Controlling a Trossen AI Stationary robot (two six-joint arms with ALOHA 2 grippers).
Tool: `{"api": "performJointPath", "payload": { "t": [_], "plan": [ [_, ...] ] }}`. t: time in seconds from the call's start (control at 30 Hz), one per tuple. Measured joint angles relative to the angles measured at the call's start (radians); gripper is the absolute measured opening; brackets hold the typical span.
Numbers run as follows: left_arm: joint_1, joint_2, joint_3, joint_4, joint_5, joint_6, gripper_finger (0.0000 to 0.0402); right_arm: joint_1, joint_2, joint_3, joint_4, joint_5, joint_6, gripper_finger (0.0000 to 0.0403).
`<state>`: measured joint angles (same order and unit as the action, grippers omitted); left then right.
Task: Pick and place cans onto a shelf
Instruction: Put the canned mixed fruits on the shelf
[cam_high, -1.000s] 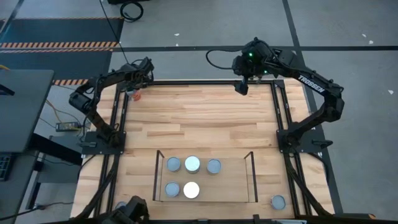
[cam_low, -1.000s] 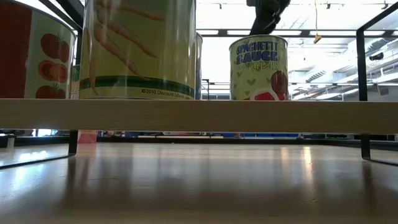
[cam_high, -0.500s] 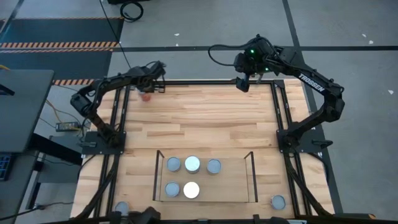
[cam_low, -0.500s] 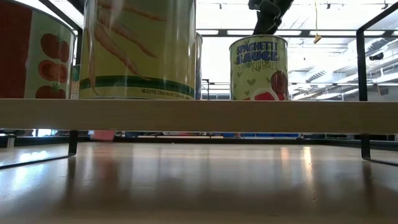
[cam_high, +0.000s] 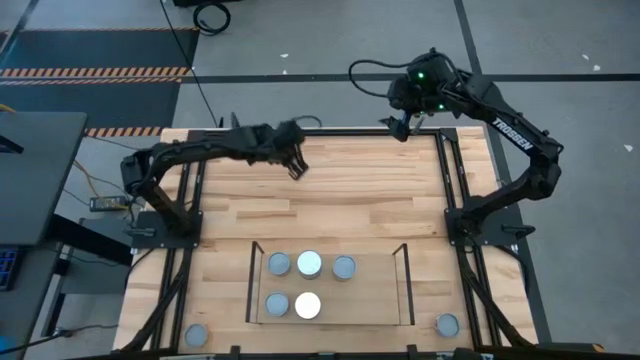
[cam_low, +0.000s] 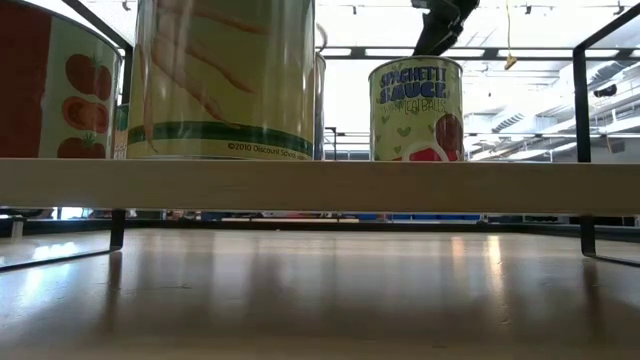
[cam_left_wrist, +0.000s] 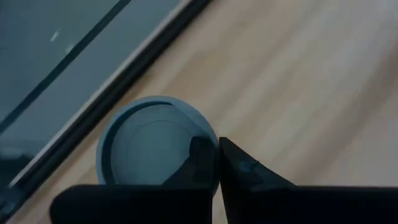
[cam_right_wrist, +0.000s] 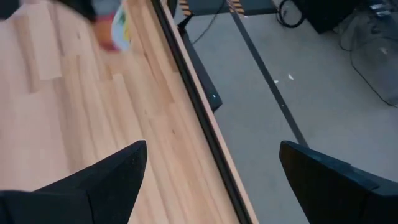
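Your left gripper (cam_high: 296, 166) is reaching out over the far half of the table (cam_high: 330, 205), well away from the shelf (cam_high: 375, 290). From above you cannot see what it holds. Only its own wrist camera is showing that: the two dark fingers (cam_left_wrist: 239, 168) are pinched almost together on the rim of a can (cam_left_wrist: 146, 146) with a round grey-blue top, so the gripper is clamping that can. Just past the can, the table's edge and the grey floor are showing.

Your right gripper (cam_high: 402, 124) is waiting at the far edge of the table, to the right of the left one. Its wrist camera is showing its fingers (cam_right_wrist: 112, 177) spread wide apart with nothing between them, hanging over the table's edge and the floor beyond.

From above, five cans are sitting on the shelf, far nearer you than either gripper: three in the back row (cam_high: 310, 264) and two in the front row (cam_high: 293, 305). Two more are standing on the table at the near corners, one at the left (cam_high: 196, 335) and one at the right (cam_high: 447, 324).

Only the table-level camera is showing labels. One can (cam_low: 416, 108) is reading "SPAGHETTI SAUCE". A big can (cam_low: 225, 78) close to the lens is carrying carrot pictures and small print beginning "©2010". A third can (cam_low: 55, 95) is showing red tomatoes on a pale background.
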<state>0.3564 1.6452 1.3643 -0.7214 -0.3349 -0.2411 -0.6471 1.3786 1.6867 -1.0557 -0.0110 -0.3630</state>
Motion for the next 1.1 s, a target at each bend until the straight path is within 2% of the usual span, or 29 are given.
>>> {"api": "performJointPath", "payload": {
  "t": [0.13, 0.27, 0.5, 0.6, 0.8, 0.93, 1.1],
  "plan": [
    [-0.078, 0.048, 0.000, 0.021, 0.001, 0.017, 0.0014, 0.015, -0.026, 0.000, 0.011, 0.016, 0.054, 0.0375],
    [-0.138, 0.106, -0.001, 0.069, 0.008, 0.018, 0.0014, 0.077, -0.066, 0.000, -0.007, 0.018, 0.128, 0.0375],
    [-0.201, 0.196, -0.001, 0.081, 0.045, -0.009, 0.0014, 0.291, -0.101, 0.000, -0.160, 0.071, 0.220, 0.0375],
    [-0.214, 0.212, -0.001, 0.069, 0.082, -0.014, 0.0014, 0.392, -0.107, 0.000, -0.169, 0.100, 0.259, 0.0375],
    [-0.220, 0.216, -0.001, 0.034, 0.087, -0.041, 0.0015, 0.593, -0.086, -0.001, -0.194, 0.133, 0.347, 0.0375],
    [-0.219, 0.216, 0.000, 0.027, 0.078, -0.048, 0.0035, 0.731, -0.046, -0.001, -0.222, 0.177, 0.410, 0.0375],
    [-0.220, 0.215, 0.001, 0.022, 0.079, -0.061, 0.0096, 0.850, 0.004, -0.001, -0.217, 0.204, 0.497, 0.0375]
  ]
}}
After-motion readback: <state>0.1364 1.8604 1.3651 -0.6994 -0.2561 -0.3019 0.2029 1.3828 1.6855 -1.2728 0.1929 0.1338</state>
